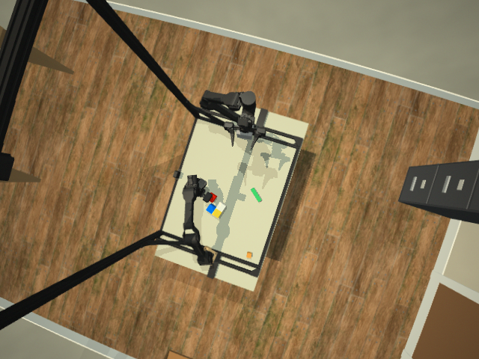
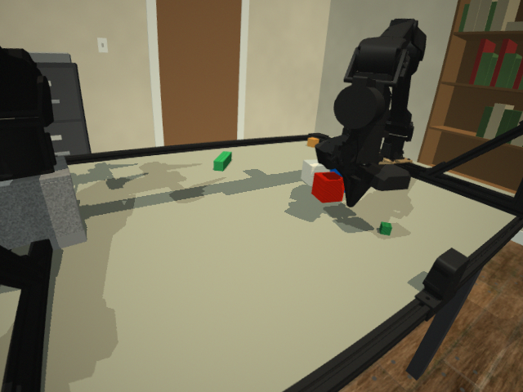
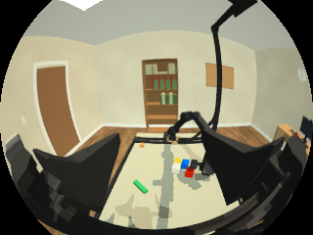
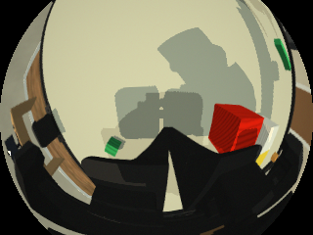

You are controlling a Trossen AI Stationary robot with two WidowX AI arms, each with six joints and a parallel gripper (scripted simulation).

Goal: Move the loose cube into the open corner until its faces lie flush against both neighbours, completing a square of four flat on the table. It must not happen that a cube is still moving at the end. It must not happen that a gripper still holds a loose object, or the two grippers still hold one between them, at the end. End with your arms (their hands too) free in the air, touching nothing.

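Note:
The red cube lies on the table just outside the open corner of the group, next to the white cube and the blue cube; the yellow cube is behind them. In the exterior view the red cube looks a little skewed, and it is not yet flush. My right gripper is shut and empty, with its tips low beside the red cube on the side away from the group. My left gripper is open and empty, raised at the far end of the table.
A green bar lies mid-table. A small green cube lies near the right arm. A small orange cube sits by the table's corner. A black frame rail runs around the table.

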